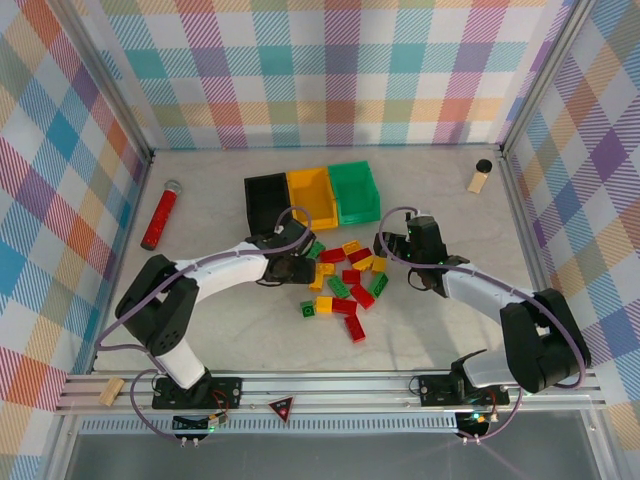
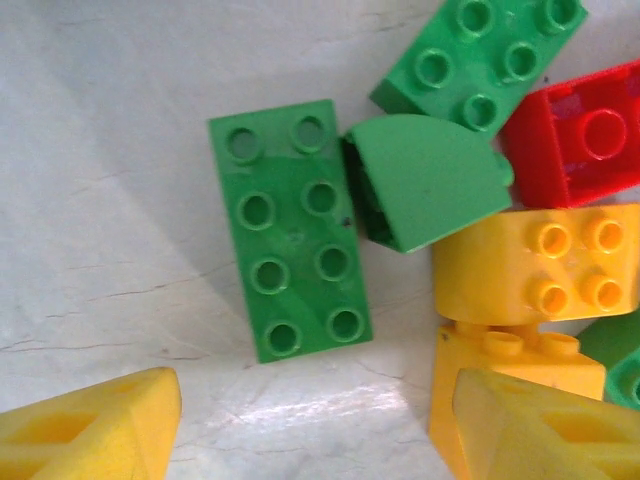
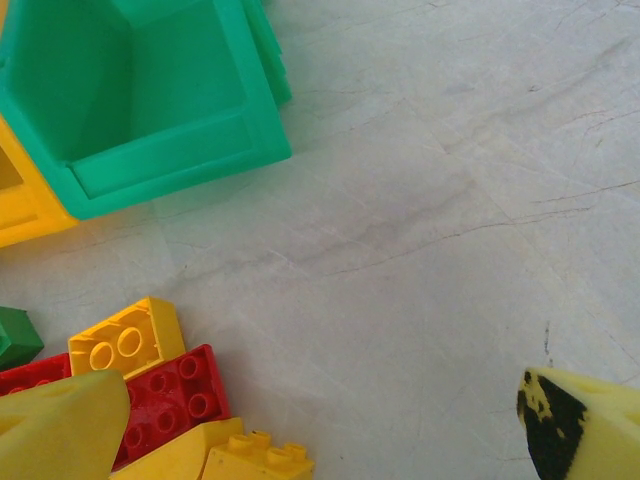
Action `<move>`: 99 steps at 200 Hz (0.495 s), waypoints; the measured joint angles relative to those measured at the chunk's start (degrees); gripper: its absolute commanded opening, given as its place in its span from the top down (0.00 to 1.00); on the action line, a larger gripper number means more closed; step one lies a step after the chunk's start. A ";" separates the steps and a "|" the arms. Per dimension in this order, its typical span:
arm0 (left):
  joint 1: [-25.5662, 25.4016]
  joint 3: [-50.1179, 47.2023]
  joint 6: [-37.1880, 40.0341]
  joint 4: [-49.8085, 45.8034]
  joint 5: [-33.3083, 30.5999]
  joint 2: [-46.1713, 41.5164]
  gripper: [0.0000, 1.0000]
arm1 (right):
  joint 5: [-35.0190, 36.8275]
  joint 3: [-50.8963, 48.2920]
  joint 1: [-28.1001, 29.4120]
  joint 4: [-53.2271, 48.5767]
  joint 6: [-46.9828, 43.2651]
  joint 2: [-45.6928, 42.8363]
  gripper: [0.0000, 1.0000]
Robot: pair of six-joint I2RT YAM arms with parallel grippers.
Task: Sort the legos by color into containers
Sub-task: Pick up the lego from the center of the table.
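Note:
The legos (image 1: 345,282) lie in a loose red, yellow and green pile on the table's middle. Behind them stand the three containers: black (image 1: 265,198), yellow-orange (image 1: 312,195) and green (image 1: 355,190). My left gripper (image 1: 298,264) is low at the pile's left edge and open. In the left wrist view a long green brick (image 2: 290,230) lies just beyond the left gripper (image 2: 320,430), and a yellow brick (image 2: 495,365) sits against its right finger (image 2: 550,430). My right gripper (image 1: 400,246) hangs open at the pile's right. Its wrist view shows the right gripper (image 3: 320,430) over bare table, beside yellow (image 3: 125,340) and red (image 3: 175,390) bricks.
A long red cylinder with a grey cap (image 1: 160,215) lies at the far left. A small tan bottle with a black cap (image 1: 480,176) stands at the back right. Plaid walls close in three sides. A small wooden block (image 1: 110,390) rests on the front rail.

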 measured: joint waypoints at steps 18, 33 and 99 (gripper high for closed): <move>0.66 -0.52 -0.02 0.85 0.00 -1.27 0.31 | 0.00 0.00 0.00 -0.26 0.00 0.00 0.01; 1.16 -0.52 -0.02 1.44 0.04 -1.57 0.33 | 0.00 0.00 0.04 -0.46 0.00 0.00 0.01; 3.48 2.40 1.07 1.77 1.44 5.22 0.45 | 0.00 0.02 0.33 -0.68 0.00 0.00 0.01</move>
